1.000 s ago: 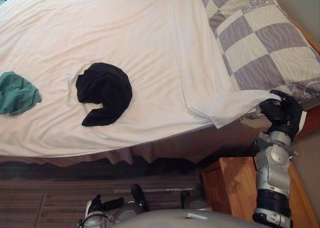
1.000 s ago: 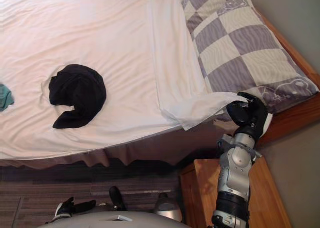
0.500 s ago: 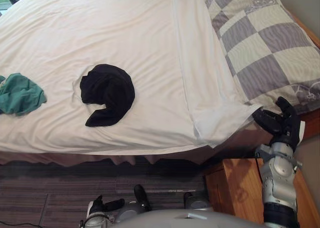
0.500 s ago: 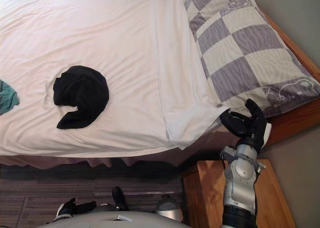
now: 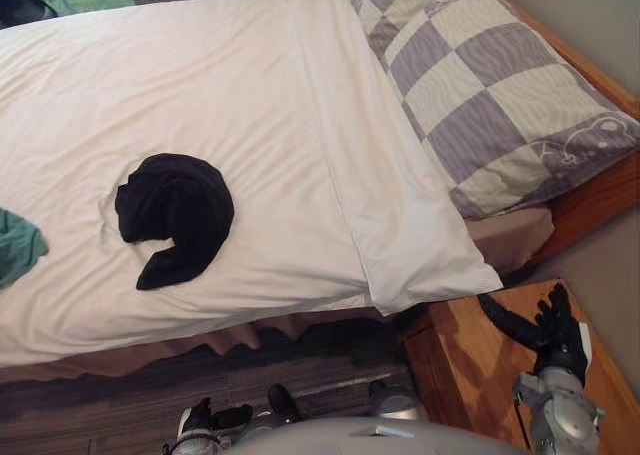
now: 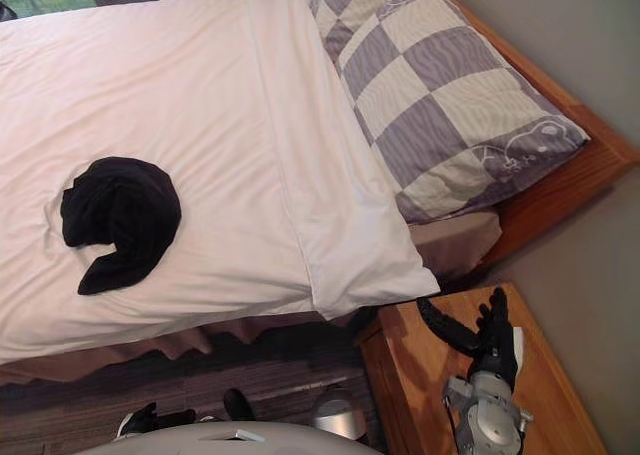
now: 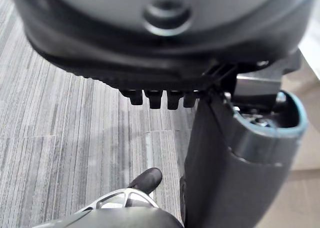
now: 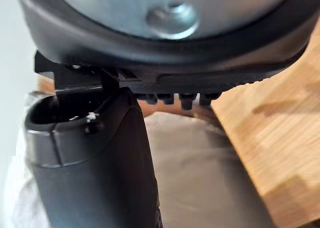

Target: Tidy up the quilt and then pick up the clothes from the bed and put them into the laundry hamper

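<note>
The quilt [image 5: 220, 105] lies smooth, so tidying looks done. 2 garments rest on it: a black garment [image 5: 172, 215] center-left, a green garment [image 5: 15, 247] far left. My right hand [image 5: 560, 333] hangs spread and empty over the nightstand [image 5: 470, 375], and my left hand [image 5: 200, 418] hangs loose near the floor. Next I reach for the black garment.

The quilt [image 5: 250, 105] covers the bed [image 5: 597, 183], its folded edge just beside the pillow [image 5: 490, 85] on the right. A bundled garment [image 5: 172, 210] lies on the quilt's near middle, with a second garment [image 5: 15, 245] well left of it. The right robot hand [image 5: 555, 330] hangs over the nightstand [image 5: 465, 365] before the bed's right corner.
</note>
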{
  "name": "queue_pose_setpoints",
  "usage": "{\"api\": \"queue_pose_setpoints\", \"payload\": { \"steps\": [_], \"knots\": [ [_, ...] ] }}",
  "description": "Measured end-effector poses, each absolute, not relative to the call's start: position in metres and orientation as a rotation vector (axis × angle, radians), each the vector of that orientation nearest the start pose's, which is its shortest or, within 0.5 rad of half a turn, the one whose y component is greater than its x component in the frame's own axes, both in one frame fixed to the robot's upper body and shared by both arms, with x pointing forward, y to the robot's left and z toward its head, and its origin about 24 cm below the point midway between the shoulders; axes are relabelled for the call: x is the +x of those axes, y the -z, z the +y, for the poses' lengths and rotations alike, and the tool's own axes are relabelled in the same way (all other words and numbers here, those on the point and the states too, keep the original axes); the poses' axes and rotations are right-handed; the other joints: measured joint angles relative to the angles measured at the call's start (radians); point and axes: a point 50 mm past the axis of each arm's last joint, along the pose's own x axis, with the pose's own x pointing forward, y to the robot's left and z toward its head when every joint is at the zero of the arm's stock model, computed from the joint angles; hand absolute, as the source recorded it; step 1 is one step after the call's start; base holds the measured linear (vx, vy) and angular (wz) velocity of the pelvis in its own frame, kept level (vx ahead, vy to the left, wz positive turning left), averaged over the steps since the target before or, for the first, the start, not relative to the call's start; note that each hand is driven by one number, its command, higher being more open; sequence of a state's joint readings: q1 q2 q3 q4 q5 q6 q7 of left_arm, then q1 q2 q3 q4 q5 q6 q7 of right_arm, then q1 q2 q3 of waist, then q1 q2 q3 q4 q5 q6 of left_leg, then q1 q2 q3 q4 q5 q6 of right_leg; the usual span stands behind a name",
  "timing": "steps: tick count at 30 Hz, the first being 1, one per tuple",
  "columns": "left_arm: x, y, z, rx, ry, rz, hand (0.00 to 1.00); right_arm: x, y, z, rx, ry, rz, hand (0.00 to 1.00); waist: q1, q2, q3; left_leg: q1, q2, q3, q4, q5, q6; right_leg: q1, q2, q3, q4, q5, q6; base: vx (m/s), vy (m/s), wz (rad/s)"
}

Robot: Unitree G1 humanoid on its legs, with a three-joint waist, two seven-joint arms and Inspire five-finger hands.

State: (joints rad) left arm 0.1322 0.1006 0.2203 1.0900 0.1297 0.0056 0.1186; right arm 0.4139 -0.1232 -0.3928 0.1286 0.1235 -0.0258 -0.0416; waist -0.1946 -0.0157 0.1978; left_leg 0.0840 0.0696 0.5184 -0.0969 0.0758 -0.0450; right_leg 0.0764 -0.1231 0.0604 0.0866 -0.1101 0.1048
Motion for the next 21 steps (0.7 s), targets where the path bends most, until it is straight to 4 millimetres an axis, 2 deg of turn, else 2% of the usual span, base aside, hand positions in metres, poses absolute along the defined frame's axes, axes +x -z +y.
{"api": "queue_pose_setpoints", "payload": {
  "steps": [2,5,8,10,11,12,14,16,17,19,20,21],
  "knots": [
    [0.061,0.165,0.224,0.167,-0.295,1.216,1.00,0.097,0.065,-0.284,-0.044,0.490,0.582,1.00,0.000,-0.004,0.001,0.007,0.002,0.005,0.000,0.000,0.000,0.003,0.002,0.005,0.001,-0.001,-0.001,0.02,-0.017,-0.08],
    [0.061,0.164,0.226,0.176,-0.281,1.215,1.00,0.078,0.088,-0.279,-0.095,0.384,0.738,1.00,0.000,-0.009,0.002,0.013,0.002,0.004,0.000,0.000,0.000,0.010,0.002,0.005,0.000,-0.002,-0.003,0.01,-0.005,-0.02],
    [0.062,0.164,0.227,0.199,-0.266,1.215,1.00,0.062,0.097,-0.286,-0.160,0.341,0.841,1.00,0.000,-0.010,0.002,0.014,0.002,0.004,0.000,0.000,0.000,0.010,0.002,0.005,0.001,-0.003,-0.004,0.00,0.000,0.00],
    [0.061,0.164,0.227,0.198,-0.267,1.214,1.00,0.059,0.092,-0.298,-0.233,0.331,0.861,1.00,-0.001,-0.010,0.002,0.015,0.001,0.003,0.000,0.000,0.000,0.011,0.002,0.005,0.002,-0.004,-0.005,0.00,0.000,0.00],
    [0.061,0.164,0.227,0.197,-0.267,1.214,1.00,0.058,0.082,-0.315,-0.287,0.345,0.852,0.00,-0.001,-0.011,0.003,0.016,0.000,0.001,0.000,0.000,0.000,0.010,0.001,0.005,0.004,-0.005,-0.005,0.00,0.000,0.00],
    [0.061,0.164,0.228,0.196,-0.268,1.214,1.00,0.061,0.076,-0.322,-0.307,0.359,0.835,0.00,-0.001,-0.012,0.003,0.016,0.000,0.000,0.000,0.000,0.000,0.010,0.001,0.005,0.006,-0.007,-0.005,0.00,0.000,0.00],
    [0.060,0.164,0.229,0.190,-0.270,1.216,1.00,0.075,0.044,-0.346,-0.404,0.399,0.723,0.00,-0.005,-0.016,0.003,0.021,0.000,-0.002,0.000,-0.001,0.000,0.009,0.000,0.004,0.019,-0.018,-0.010,0.00,0.000,0.00],
    [0.057,0.164,0.229,0.190,-0.270,1.220,1.00,0.092,0.015,-0.355,-0.471,0.418,0.601,0.00,-0.007,-0.022,0.001,0.022,0.001,-0.003,0.000,-0.004,-0.005,0.009,0.000,0.005,0.023,-0.024,-0.007,-0.02,-0.003,0.00],
    [0.056,0.164,0.229,0.190,-0.271,1.218,1.00,0.099,0.006,-0.356,-0.490,0.424,0.554,0.00,-0.008,-0.024,0.001,0.022,0.001,-0.004,0.000,-0.004,-0.005,0.009,0.000,0.004,0.024,-0.024,-0.007,0.00,0.000,0.00],
    [0.055,0.163,0.231,0.193,-0.275,1.209,1.00,0.124,-0.027,-0.353,-0.535,0.442,0.369,0.00,-0.007,-0.035,-0.002,0.020,0.002,-0.008,0.000,-0.003,-0.005,0.008,-0.001,0.001,0.025,-0.025,-0.007,-0.02,-0.003,0.05],
    [0.055,0.163,0.231,0.193,-0.275,1.207,1.00,0.129,-0.034,-0.352,-0.541,0.445,0.332,0.00,-0.007,-0.037,-0.004,0.019,0.002,-0.009,0.000,-0.003,-0.004,0.008,-0.002,0.000,0.025,-0.025,-0.007,0.00,-0.003,0.08],
    [0.054,0.163,0.231,0.189,-0.280,1.204,1.00,0.142,-0.048,-0.347,-0.548,0.452,0.241,0.00,-0.007,-0.042,-0.009,0.012,0.001,-0.014,-0.001,-0.001,-0.003,0.003,-0.004,-0.004,0.024,-0.024,-0.007,0.01,-0.002,0.07]
  ]
}}
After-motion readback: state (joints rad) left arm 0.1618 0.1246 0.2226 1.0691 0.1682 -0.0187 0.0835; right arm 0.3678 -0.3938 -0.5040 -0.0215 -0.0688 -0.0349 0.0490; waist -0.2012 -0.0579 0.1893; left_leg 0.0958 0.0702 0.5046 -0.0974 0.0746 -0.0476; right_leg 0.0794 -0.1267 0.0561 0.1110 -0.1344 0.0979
